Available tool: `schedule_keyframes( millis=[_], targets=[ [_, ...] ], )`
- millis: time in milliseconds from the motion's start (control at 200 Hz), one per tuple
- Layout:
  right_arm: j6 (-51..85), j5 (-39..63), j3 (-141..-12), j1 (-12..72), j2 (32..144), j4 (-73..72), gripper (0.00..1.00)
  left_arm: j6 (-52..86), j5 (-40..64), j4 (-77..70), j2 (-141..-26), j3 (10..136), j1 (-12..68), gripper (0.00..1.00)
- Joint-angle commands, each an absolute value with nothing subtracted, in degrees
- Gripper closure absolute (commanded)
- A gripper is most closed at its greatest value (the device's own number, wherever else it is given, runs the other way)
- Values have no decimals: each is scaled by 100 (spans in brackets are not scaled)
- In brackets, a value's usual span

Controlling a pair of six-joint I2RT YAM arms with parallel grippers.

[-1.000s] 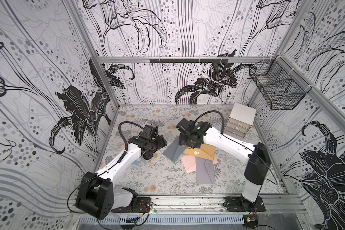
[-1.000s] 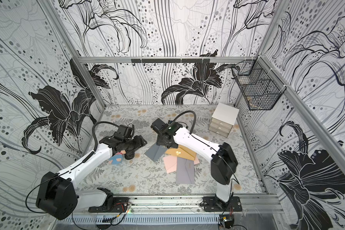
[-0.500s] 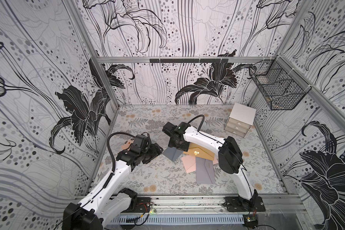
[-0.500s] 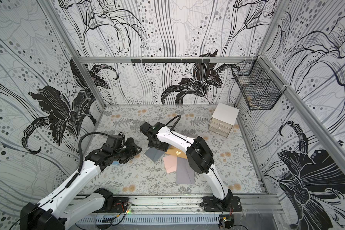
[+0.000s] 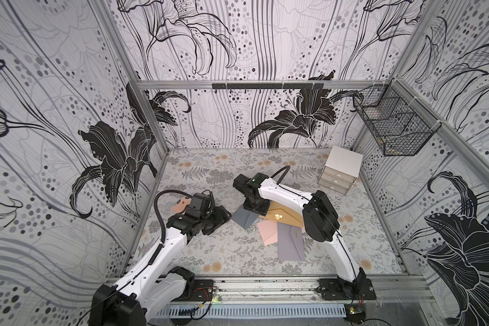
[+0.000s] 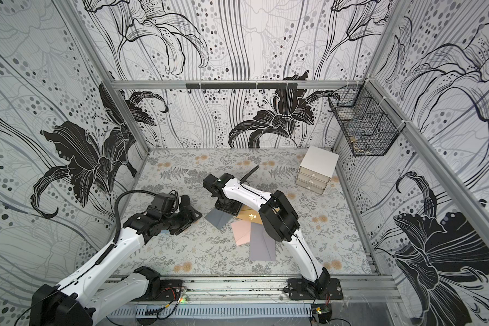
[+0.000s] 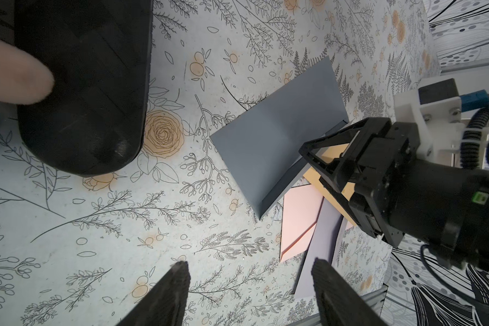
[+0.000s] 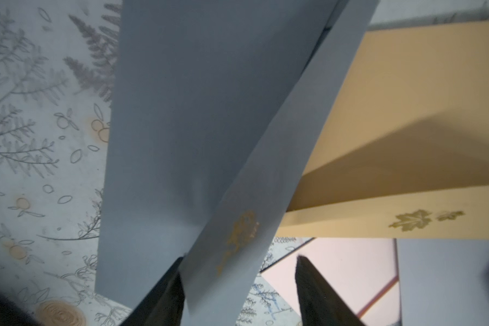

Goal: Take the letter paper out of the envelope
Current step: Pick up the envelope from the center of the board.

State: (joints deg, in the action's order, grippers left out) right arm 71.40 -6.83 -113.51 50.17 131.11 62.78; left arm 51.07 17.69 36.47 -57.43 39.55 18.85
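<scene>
Near the middle of the table (image 5: 209, 248), the grey envelope (image 5: 244, 219) lies with its flap (image 8: 266, 158) raised between the parted jaws of the right gripper (image 8: 240, 259), not yet pinched. The left gripper (image 7: 250, 262) hangs open and empty beside it. The letter paper is hidden inside; probably thin, light and easy to crease, it should be taken by its edge at the mouth.

Both top views: bright, even overhead light, soft shadows, frame posts (image 5: 148, 113) bow near edges; rainbow glint on front rail (image 5: 266, 289) at 6 o'clock. My R wrist cam: dimmer, grey envelope (image 8: 195, 113) soft-focus, broad shadow across tan envelope (image 8: 407, 135). L wrist cam: table (image 7: 96, 225) sharp, pale blob (image 7: 12, 70) near lens blurred.
</scene>
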Motion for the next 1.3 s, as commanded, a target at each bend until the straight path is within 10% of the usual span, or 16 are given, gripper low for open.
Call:
schedule_keyframes(
  millis=[0,325,666,1061,1296],
  targets=[
    [7259,-590,-11186,5012,13194,6361,40,5192,1832,3467,-5760,3920,1864,28],
    [7318,-562,-10926,4940,13139,6250,54,5291,1853,3363,-5792,3877,1867,30],
    [7150,-1024,-11222,4933,12785,6474,100,5309,1920,3223,-5913,3931,1870,31],
    [5184,-1699,-12092,4637,11401,6661,100,5276,3031,2741,-7194,5720,1205,14],
    [3201,1333,-11976,3214,10541,5469,100,5185,4119,2338,-8486,7485,1095,14]
  ],
)
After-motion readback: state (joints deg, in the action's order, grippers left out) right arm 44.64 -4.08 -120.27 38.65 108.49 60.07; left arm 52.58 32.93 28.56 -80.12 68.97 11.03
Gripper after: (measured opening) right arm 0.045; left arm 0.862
